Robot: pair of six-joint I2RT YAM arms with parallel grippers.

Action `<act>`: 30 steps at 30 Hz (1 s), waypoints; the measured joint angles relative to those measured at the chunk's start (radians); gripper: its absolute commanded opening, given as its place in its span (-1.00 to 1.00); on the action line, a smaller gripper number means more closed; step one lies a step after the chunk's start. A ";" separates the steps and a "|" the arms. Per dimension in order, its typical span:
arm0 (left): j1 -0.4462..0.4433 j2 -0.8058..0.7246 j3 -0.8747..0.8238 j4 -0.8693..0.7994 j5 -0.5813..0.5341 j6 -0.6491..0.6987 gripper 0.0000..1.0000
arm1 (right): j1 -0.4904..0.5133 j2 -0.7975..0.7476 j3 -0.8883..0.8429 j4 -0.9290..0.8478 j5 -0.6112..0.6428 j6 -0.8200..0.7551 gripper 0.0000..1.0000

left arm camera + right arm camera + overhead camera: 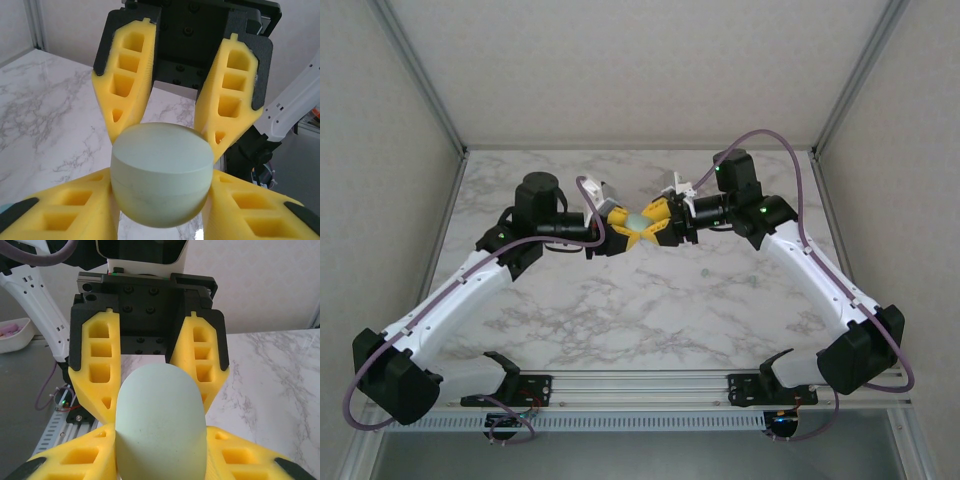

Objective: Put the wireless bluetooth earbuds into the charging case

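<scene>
A table (650, 310) of white marble veined in grey is closed in by pale speckled walls (650, 60) at the back and at both sides. Aluminium posts (420, 75) are set at the rear corners, and a metal rail (640, 385) is fixed along the near edge. In the right wrist view, a white tray (12, 335) holding something pinkish is seen on a grey surface off the table.

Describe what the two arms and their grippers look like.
The left arm and right arm both have white links with black joints. A purple cable loops along each. Small green lights glow on the right arm. The left gripper and right gripper have wedge-shaped yellow fingers with rectangular pockets, backed by black plates.
</scene>
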 measured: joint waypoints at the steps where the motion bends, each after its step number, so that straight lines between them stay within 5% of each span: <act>1: 0.000 0.000 0.000 -0.005 0.000 0.000 -0.31 | 0.001 0.000 0.000 -0.004 0.000 -0.003 -0.24; 16: -0.003 0.002 0.014 -0.046 -0.001 0.018 -0.45 | -0.001 0.000 0.010 -0.068 0.032 -0.058 0.06; 25: -0.002 0.002 0.017 -0.048 -0.008 0.021 -0.39 | -0.005 -0.009 0.009 -0.064 0.034 -0.048 -0.21; 30: -0.002 0.002 0.019 -0.050 -0.012 0.021 -0.21 | -0.008 -0.009 0.009 -0.060 0.031 -0.041 -0.29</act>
